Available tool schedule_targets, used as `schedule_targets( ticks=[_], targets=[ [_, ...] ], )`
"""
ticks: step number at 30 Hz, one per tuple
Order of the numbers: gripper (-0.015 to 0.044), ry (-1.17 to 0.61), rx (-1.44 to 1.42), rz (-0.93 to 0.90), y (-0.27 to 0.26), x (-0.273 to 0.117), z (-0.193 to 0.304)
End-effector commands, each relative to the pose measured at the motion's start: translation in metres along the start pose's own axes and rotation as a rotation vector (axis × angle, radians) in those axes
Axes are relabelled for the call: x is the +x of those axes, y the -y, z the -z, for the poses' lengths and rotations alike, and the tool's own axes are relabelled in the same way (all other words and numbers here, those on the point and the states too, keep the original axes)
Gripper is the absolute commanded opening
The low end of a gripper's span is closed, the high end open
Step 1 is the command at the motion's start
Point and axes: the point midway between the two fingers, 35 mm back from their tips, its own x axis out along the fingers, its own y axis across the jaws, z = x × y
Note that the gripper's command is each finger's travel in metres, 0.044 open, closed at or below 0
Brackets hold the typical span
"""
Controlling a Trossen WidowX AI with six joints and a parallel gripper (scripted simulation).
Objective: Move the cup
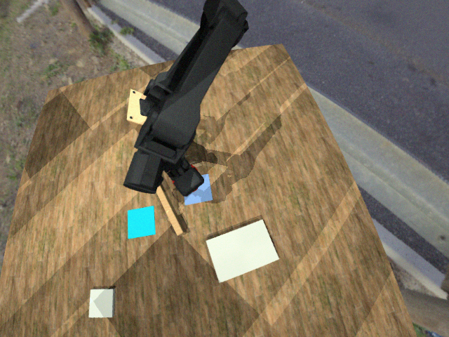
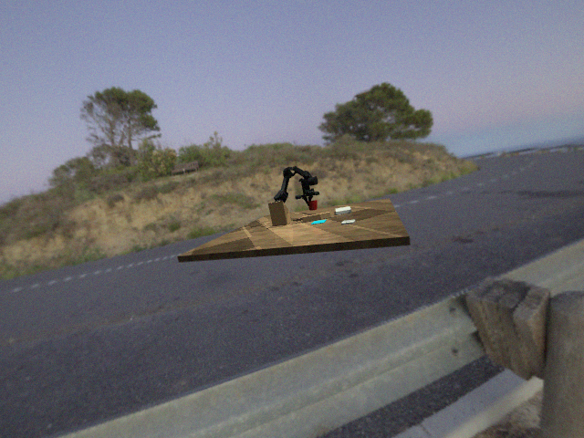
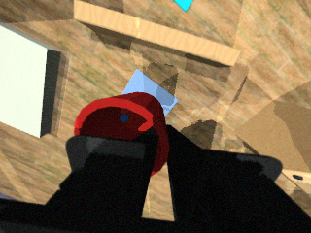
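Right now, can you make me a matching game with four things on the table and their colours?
Things:
1. cup
2. pad under the cup
3. other pad
4. big flat slab

Colours:
A. bright cyan
B. red
C. cream white
D. pale blue

Pairs: 1-B, 2-D, 3-A, 4-C.

Extra clue: the pincer is clamped on the rim of the cup, and a blue marble sits inside.

cup (image 1: 194,169) mostly hidden under arm, marbles unclear
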Motion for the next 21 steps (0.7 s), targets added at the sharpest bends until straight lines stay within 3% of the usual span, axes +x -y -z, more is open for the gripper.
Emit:
schedule_targets(
  ticks=[1,21],
  targets=[
    [0.0000,0.002,-0.002,0.002,0.001,0.000,-0.007],
    [0.0000,0.005,-0.007,0.002,0.006,-0.002,-0.042]
  ],
)
